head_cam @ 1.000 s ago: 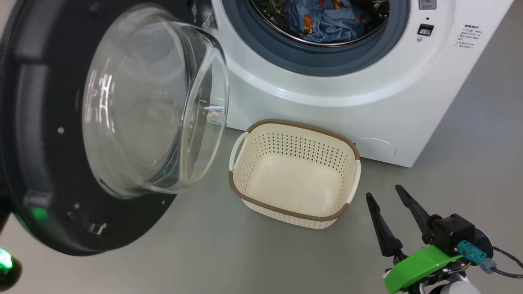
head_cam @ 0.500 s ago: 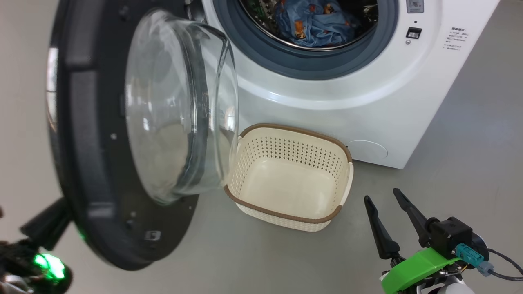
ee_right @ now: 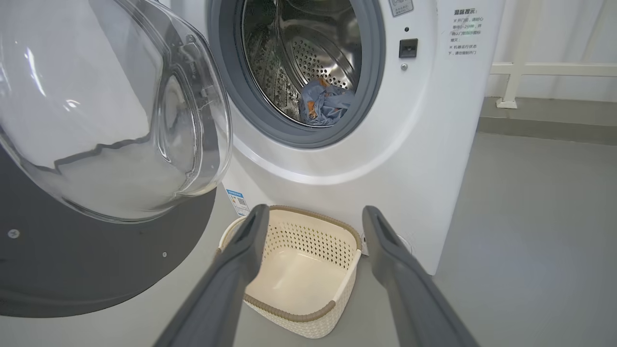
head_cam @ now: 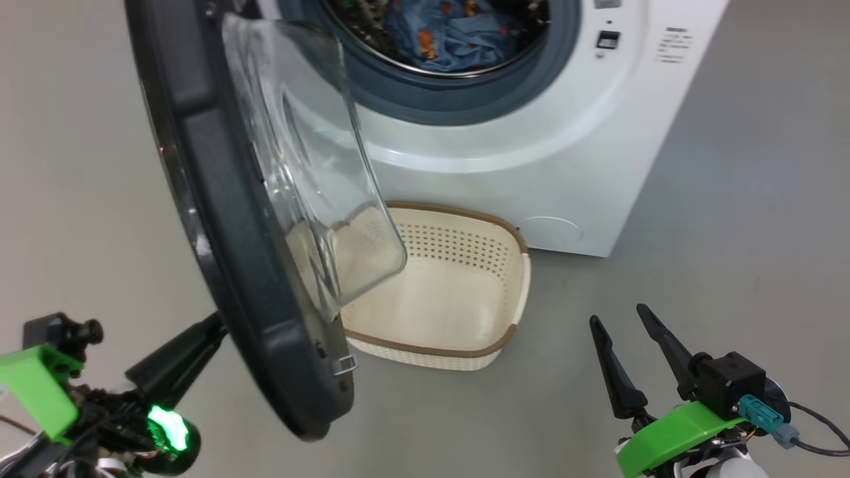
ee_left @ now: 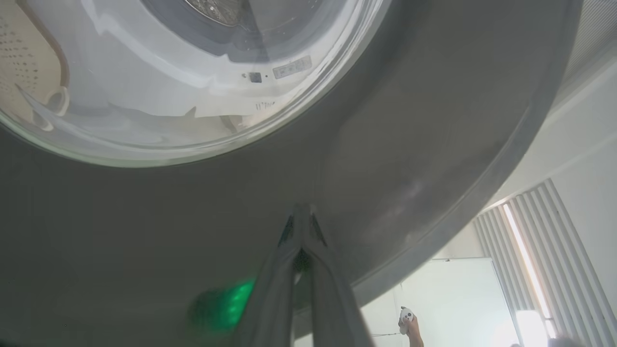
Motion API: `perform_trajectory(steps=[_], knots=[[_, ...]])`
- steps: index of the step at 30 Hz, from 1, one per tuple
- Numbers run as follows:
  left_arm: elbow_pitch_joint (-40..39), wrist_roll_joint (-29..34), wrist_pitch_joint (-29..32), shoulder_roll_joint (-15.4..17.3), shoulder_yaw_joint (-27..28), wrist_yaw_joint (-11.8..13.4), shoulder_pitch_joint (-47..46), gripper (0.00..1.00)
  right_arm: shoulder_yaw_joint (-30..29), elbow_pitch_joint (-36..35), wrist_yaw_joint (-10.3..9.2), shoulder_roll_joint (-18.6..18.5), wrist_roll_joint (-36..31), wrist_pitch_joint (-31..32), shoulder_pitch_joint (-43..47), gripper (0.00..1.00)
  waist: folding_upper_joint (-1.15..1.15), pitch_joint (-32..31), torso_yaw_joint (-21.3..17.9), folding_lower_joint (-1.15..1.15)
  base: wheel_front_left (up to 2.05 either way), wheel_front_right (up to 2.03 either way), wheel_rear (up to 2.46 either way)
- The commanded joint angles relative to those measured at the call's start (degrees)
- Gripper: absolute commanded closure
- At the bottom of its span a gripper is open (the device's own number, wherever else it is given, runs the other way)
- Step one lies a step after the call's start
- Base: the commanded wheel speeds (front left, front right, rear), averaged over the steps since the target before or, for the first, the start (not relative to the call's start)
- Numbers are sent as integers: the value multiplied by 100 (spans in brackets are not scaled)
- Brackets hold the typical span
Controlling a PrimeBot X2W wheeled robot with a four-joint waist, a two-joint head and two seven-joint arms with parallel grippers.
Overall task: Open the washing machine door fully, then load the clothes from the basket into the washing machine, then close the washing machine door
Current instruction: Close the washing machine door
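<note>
Grey floor carries the washing machine and basket.

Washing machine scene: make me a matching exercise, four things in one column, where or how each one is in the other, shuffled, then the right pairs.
Things
1. clothes
2. basket
3. left gripper
4. right gripper

States
A. open, holding nothing
B. empty, on the floor before the washing machine
C. inside the drum
D. shut, tips at the door's dark outer face

Pairs: 1-C, 2-B, 3-D, 4-A
</note>
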Motion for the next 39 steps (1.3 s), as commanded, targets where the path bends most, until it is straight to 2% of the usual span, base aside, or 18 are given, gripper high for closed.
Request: perform_trajectory(steps=[1,20,27,39], knots=[[-200,-4,-14,82,76,-79,-38,100,135,-118,9,34,46,-74,-157,0,0,35,-252,0,0,0,0],[509,-137,-1383,41,-961,-794,-806,100,174,-31,9,64,82,-181,-285,0,0,375,-1484,0,0,0,0],[920,-11,-1905,41,-1085,-888,-1342,100,180,3,9,70,102,-244,-358,0,0,579,-1807,0,0,0,0],[1193,106,-2354,40,-1042,-907,-2007,100,236,50,9,74,185,-345,-514,0,0,905,-2156,0,0,0,0]])
